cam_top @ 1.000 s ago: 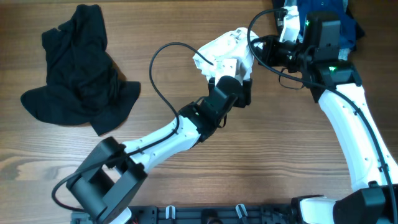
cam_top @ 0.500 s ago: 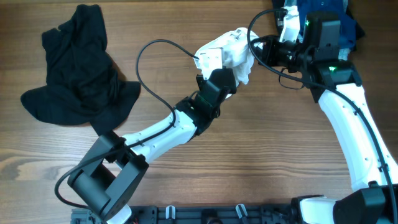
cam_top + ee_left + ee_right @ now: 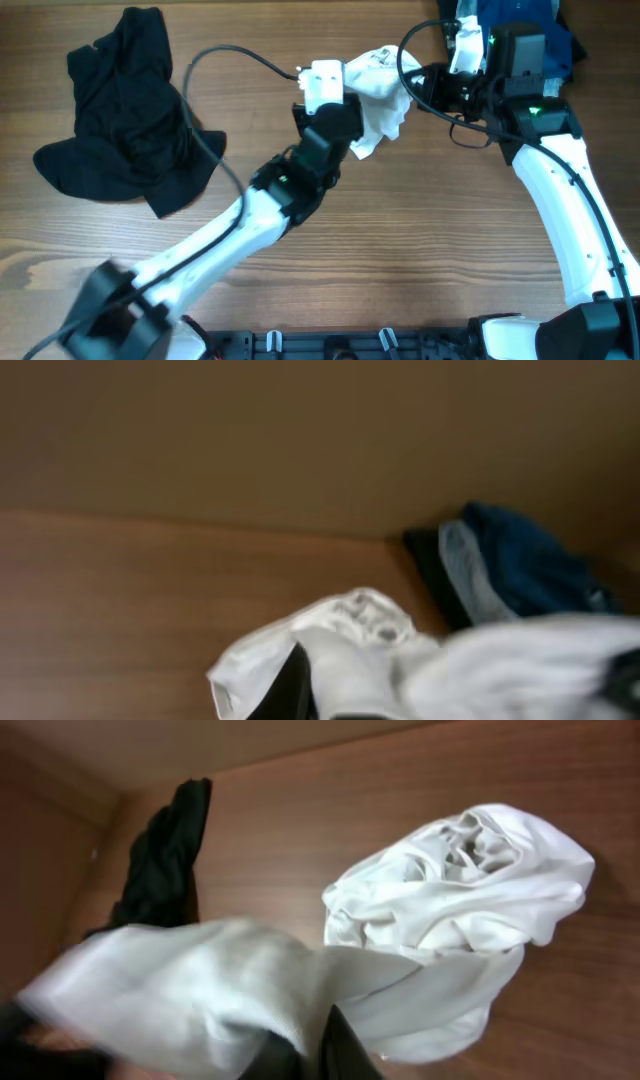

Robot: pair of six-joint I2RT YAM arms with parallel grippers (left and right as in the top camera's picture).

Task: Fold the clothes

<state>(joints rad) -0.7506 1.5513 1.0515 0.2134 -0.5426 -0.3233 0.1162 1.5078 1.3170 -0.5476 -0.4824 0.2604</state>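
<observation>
Left jaws: clenched on a fold of the white T-shirt; in the left wrist view the cloth bunches right over one dark finger.
Right jaws: clenched as well, pinching the opposite side of the same shirt; in the right wrist view a blurred sheet of white cloth runs down to the jaws at the bottom edge.
White T-shirt: strung between the two sets of jaws over the far middle of the desk. It is crumpled, with one corner drooping toward the near side. Whether the bunched part rests on the wood cannot be told.
Black garment: a loose heap on the far left of the desk, well apart from both sets of jaws and touched by neither.
Left arm: reaches diagonally from the near left edge up to the shirt.
Right arm: rises along the right side and bends inward toward the shirt.
Jeans and navy garment: piled together at the far right corner, just behind the right arm's wrist and partly hidden by it from overhead.
</observation>
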